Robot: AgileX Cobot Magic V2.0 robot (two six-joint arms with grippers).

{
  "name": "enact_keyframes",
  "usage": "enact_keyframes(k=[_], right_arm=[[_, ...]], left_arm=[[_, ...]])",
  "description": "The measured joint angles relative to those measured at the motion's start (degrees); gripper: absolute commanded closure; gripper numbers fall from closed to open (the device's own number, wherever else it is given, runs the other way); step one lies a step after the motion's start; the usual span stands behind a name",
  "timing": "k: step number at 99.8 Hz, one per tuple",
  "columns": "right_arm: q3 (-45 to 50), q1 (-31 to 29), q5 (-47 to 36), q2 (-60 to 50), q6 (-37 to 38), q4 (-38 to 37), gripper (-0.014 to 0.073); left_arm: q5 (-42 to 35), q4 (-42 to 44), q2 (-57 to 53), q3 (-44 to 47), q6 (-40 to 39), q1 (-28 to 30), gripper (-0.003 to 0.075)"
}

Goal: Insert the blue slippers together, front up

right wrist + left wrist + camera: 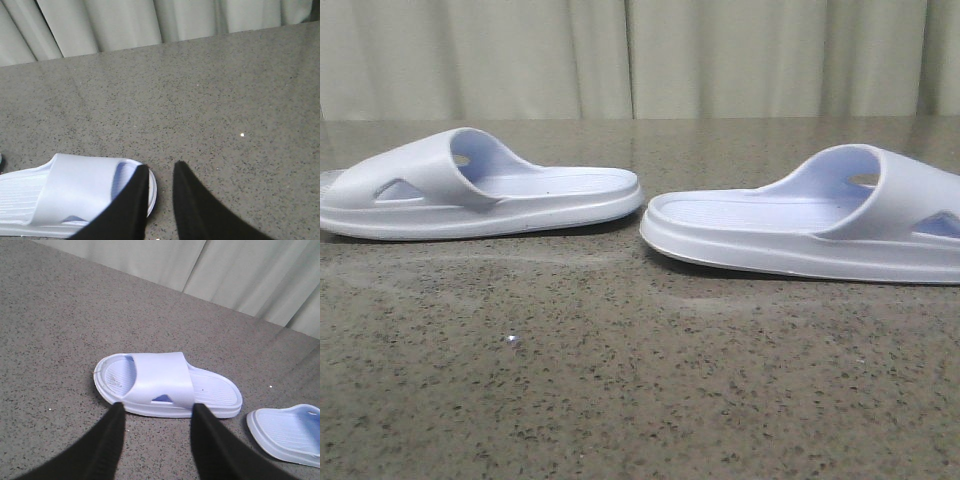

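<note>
Two pale blue slippers lie flat on the speckled table, soles down, heels facing each other. In the front view one slipper [480, 190] is on the left and the other [810, 225] on the right, its toe cut off by the picture edge. No gripper shows in that view. In the left wrist view my left gripper [157, 406] is open and empty, just short of the left slipper's [165, 382] side at the strap; the other slipper's heel [287, 432] shows beside it. My right gripper [161, 167] is slightly open and empty, one finger [132, 200] in front of the right slipper's [65, 192] toe end.
A pale pleated curtain [640, 55] hangs behind the table's far edge. A small white speck [513, 341] lies on the grey speckled tabletop [640, 400] in front of the slippers.
</note>
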Motion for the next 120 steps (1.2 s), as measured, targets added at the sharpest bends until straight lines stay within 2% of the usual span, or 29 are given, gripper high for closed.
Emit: enact_keyframes(k=[7, 34, 81, 120], right_arm=[[0.0, 0.0, 0.0, 0.2, 0.0, 0.1, 0.0313], [0.0, 0.0, -1.7, 0.2, 0.0, 0.2, 0.0312], [0.0, 0.0, -2.7, 0.2, 0.0, 0.7, 0.0312], [0.0, 0.0, -2.9, 0.2, 0.0, 1.2, 0.0312]], left_arm=[[0.0, -0.6, 0.0, 0.0, 0.0, 0.0, 0.0221], [-6.4, -5.6, 2.4, 1.8, 0.0, 0.0, 0.0248], [-17.3, -24.5, 29.4, 2.0, 0.0, 0.0, 0.0256], [-18.7, -30.4, 41.3, -0.6, 1.8, 0.0, 0.0256]])
